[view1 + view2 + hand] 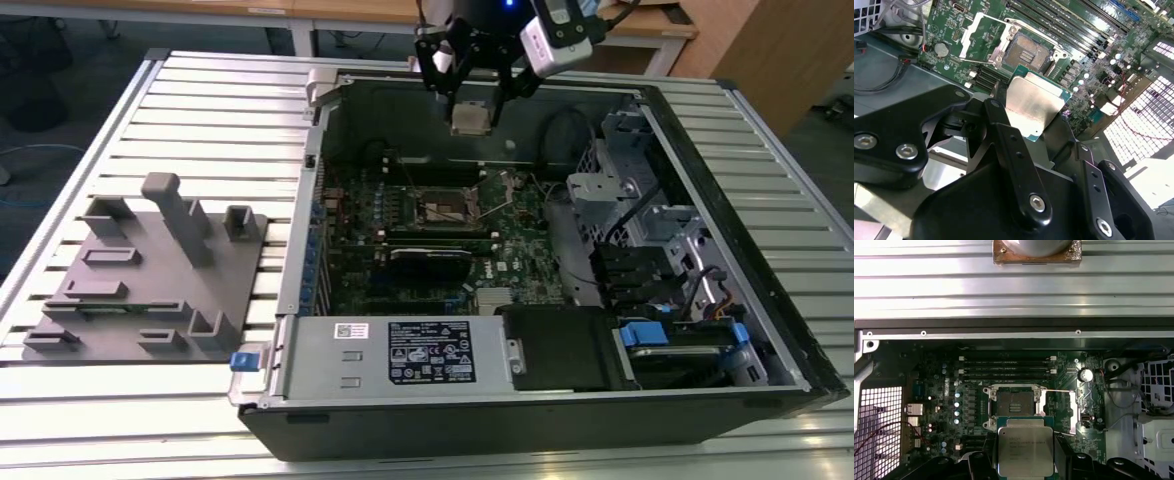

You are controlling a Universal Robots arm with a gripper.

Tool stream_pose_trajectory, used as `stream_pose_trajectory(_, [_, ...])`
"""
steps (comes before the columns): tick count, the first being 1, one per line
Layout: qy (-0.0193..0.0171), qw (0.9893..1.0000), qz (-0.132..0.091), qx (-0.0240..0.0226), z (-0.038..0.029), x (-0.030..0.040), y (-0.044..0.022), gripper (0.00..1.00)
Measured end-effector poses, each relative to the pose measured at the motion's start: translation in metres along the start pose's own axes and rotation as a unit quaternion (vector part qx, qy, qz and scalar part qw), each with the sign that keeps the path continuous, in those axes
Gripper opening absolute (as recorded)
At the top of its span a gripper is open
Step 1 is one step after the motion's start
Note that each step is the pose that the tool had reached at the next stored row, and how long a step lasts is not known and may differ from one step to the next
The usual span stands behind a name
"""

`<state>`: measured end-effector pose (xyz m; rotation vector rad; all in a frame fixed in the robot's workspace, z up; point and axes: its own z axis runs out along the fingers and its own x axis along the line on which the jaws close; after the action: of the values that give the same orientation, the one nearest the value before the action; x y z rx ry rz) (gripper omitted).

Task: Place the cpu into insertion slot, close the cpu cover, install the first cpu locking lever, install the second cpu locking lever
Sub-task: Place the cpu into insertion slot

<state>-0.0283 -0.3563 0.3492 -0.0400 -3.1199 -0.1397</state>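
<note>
Slatted metal counter [200, 110] carries an open computer case [400, 400]. Over it the fingers [999, 107] pinch the cpu [1034, 105] by opposite edges, well clear of the uncovered insertion slot [1026, 50]. Light, stiff and probably delicate underneath, it suits this edge hold.

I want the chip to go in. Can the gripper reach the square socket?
Probably yes: the gripper holds the chip over the board; the socket lies open, cover flipped aside, nothing between.
</note>
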Motion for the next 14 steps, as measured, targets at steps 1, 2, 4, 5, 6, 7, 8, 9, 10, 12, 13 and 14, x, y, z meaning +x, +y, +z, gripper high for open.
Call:
stream_pose_trajectory(1, [0.0, 1.0, 0.0, -0.0001, 0.0001, 0.0, 0.0, 0.54])
stream_pose_trajectory(2, [0.0, 1.0, 0.0, -0.0001, 0.0002, 0.0, 0.0, 0.54])
stream_pose_trajectory(4, [0.0, 1.0, 0.0, -0.0001, 0.0003, 0.0, 0.0, 0.54])
stream_pose_trajectory(5, [0.0, 1.0, 0.0, -0.0001, 0.0003, 0.0, 0.0, 0.54])
stream_pose_trajectory(6, [0.0, 1.0, 0.0, -0.0001, 0.0004, 0.0, 0.0, 0.54])
stream_pose_trajectory(7, [0.0, 1.0, 0.0, -0.0001, 0.0005, 0.0, 0.0, 0.54])
stream_pose_trajectory(8, [-0.0001, 1.0, 0.0, -0.0002, 0.0009, 0.0, 0.0, 0.54])
stream_pose_trajectory(9, [-0.0001, 1.0, 0.0, -0.0002, 0.0013, 0.0, -0.0001, 0.54])
stream_pose_trajectory(10, [-0.0001, 1.0, 0.0, -0.0002, 0.0017, 0.0, -0.0001, 0.54])
stream_pose_trajectory(12, [0.0, 1.0, 0.0, -0.0001, 0.0023, -0.0001, -0.0002, 0.54])
stream_pose_trajectory(13, [0.0, 1.0, 0.0, 0.0, 0.0023, 0.0, -0.0002, 0.54])
stream_pose_trajectory(14, [0.0, 1.0, 0.0, 0.0, 0.0024, -0.0001, -0.0002, 0.54])
